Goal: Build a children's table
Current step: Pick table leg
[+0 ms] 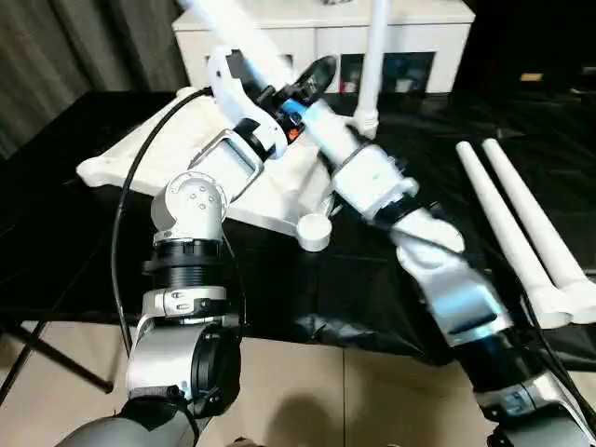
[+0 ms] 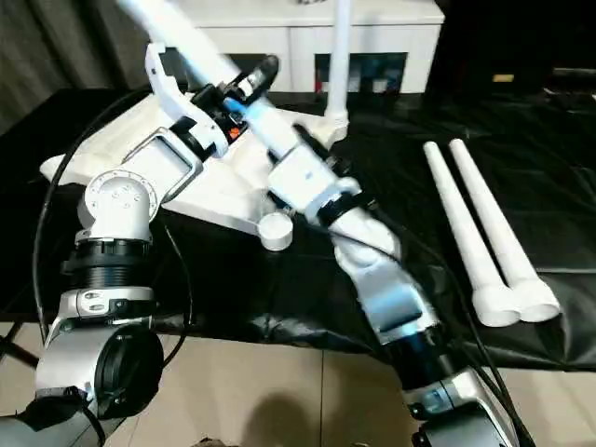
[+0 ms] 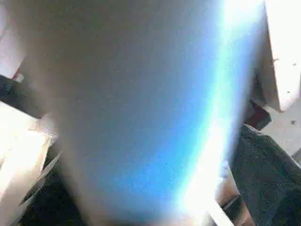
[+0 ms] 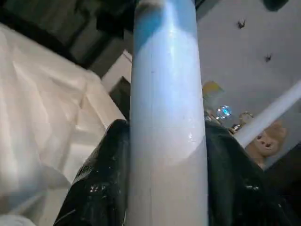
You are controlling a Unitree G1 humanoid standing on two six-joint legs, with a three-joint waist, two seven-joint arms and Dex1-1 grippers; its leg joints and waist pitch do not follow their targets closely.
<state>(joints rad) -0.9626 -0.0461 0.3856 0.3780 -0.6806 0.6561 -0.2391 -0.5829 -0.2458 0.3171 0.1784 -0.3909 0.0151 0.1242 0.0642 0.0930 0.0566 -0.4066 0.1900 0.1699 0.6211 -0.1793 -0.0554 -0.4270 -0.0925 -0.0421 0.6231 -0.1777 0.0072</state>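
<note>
leg [image 4: 167,117] seemingly within right tool [image 1: 321,130]

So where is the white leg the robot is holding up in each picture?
Left eye view: the held leg slants from the top edge down to the middle, above the tabletop.
Right eye view: same leg, upper left.
Left wrist view: it looms close, across most of the picture.
Right wrist view: it runs up the middle.
Shared landmark: the standing leg, already in its socket, seen again as a thin white tube.
</note>
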